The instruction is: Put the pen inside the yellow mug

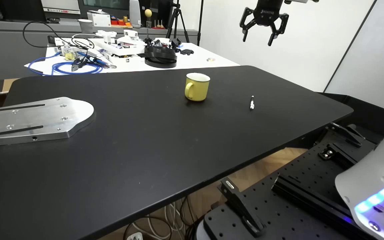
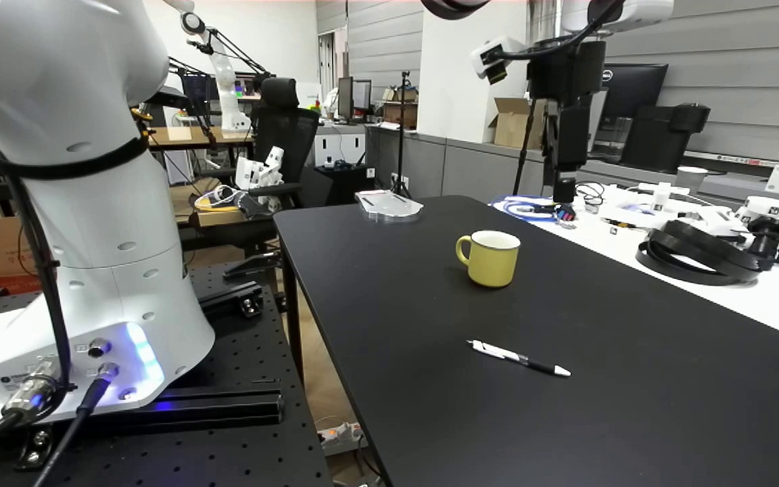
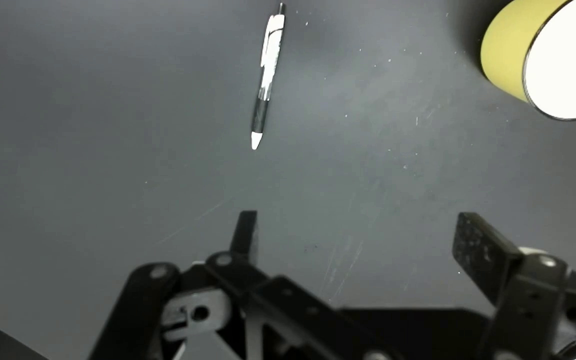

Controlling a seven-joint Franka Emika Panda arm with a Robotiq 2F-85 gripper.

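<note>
- I see the jaws hanging high over the bench (image 1: 138, 153), spread wide, holding nothing.
- The pen (image 2: 518, 358), white with a black grip, lies flat on the bench, outside the yellow mug (image 2: 492, 262).
- The mug stands upright nearby, clear of the pen.
- A silvery metal plate (image 1: 50, 116) rests toward one bench end.

Passable straight down from the tool (image 3: 358, 220) to the table (image 3: 368, 170), and ahead of the tool between the pen (image 3: 268, 75) and the yellow mug (image 3: 543, 52); blocked ahead-right, in the wrist view, by the mug.
</note>
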